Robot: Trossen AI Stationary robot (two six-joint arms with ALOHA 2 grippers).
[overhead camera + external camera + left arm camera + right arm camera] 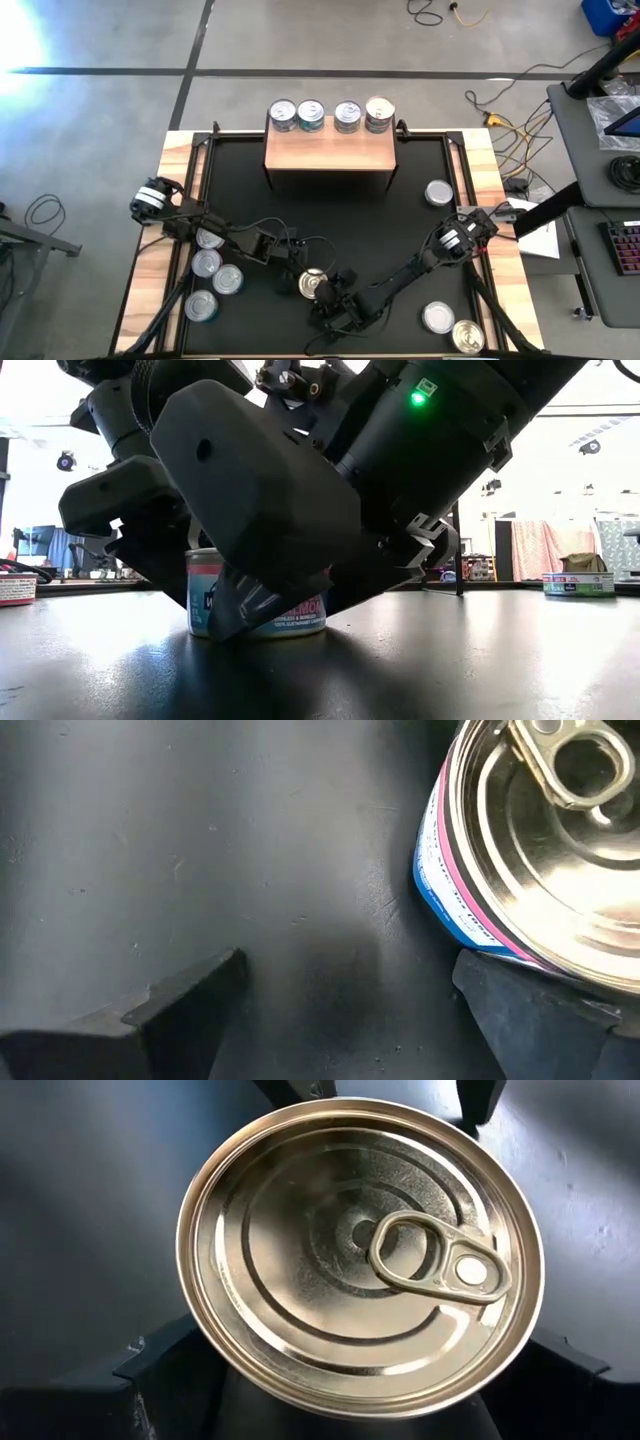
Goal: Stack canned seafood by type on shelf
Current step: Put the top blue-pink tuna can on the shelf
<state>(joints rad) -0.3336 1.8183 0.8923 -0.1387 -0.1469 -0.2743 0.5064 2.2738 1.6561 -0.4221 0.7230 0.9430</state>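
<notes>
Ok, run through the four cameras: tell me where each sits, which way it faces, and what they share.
High: overhead, straight down on the black mat, shelf and both arms.
Low: at mat level, looking across; arm housings fill it above the gold-topped tin.
Left wrist: looks down past the open left gripper; the tin sits beside one finger.
Right wrist: directly above the tin, right gripper open around it.
Shared: all four show that tin.

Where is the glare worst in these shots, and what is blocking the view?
High view: blown-out white patch on the floor at top left. Low view: both arms fill the frame, half hiding the tin, with the bright room behind washed out. Right wrist view: soft reflections on the gold lid.
</notes>
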